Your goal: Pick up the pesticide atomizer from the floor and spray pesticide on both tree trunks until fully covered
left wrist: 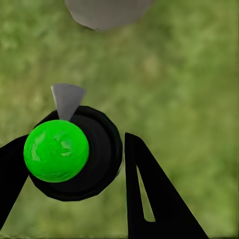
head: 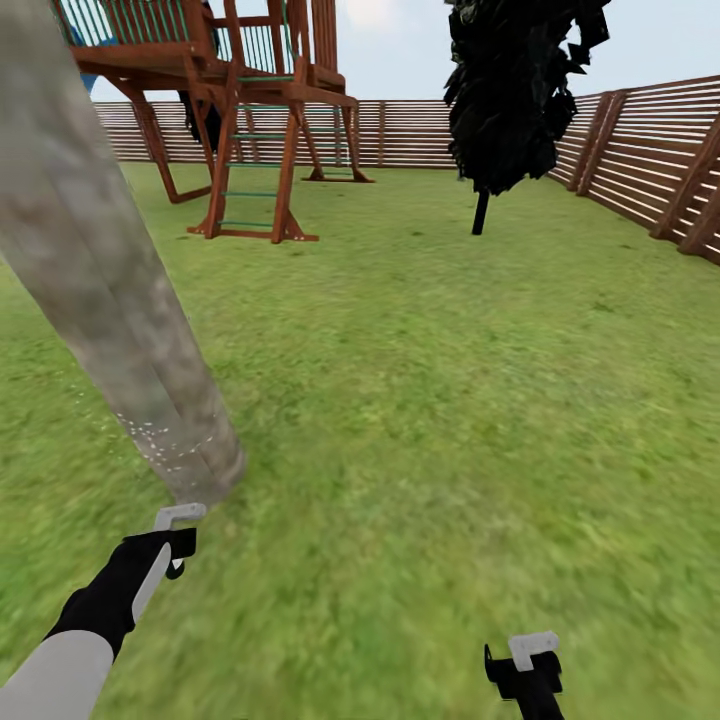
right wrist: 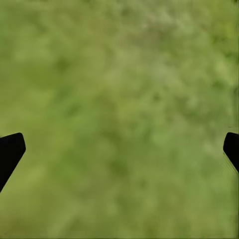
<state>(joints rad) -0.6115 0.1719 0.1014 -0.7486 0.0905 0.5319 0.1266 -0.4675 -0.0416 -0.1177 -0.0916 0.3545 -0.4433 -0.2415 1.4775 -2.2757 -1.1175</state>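
A thick tree trunk [head: 105, 290] of mottled grey-brown bark leans through the left of the head view. Near its foot lies a scatter of white pesticide specks [head: 165, 447]. My left gripper [head: 176, 545] hovers just in front of the trunk's base. In the left wrist view this gripper [left wrist: 77, 137] is shut on the atomizer [left wrist: 99, 149], a round black body with a bright green ball and a grey nozzle pointing toward the trunk's base [left wrist: 107, 12]. My right gripper [head: 530, 680] hangs low over the grass; its fingertips [right wrist: 11, 149] stand wide apart, open, with only lawn between them.
Green lawn [head: 430, 380] spreads out ahead. A brown wooden playset [head: 250, 110] stands at the back left, and a thin-trunked small tree with dark foliage [head: 515, 90] at the back right. A horizontal-slat fence [head: 640, 150] closes the far and right sides.
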